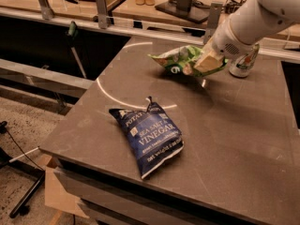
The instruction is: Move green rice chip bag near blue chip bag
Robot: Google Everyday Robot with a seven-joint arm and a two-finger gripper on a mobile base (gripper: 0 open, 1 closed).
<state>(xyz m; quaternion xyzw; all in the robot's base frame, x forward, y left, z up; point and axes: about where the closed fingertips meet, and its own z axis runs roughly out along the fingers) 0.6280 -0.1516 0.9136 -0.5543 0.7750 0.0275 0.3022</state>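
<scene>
gripper on green bag, behind blue bag
</scene>
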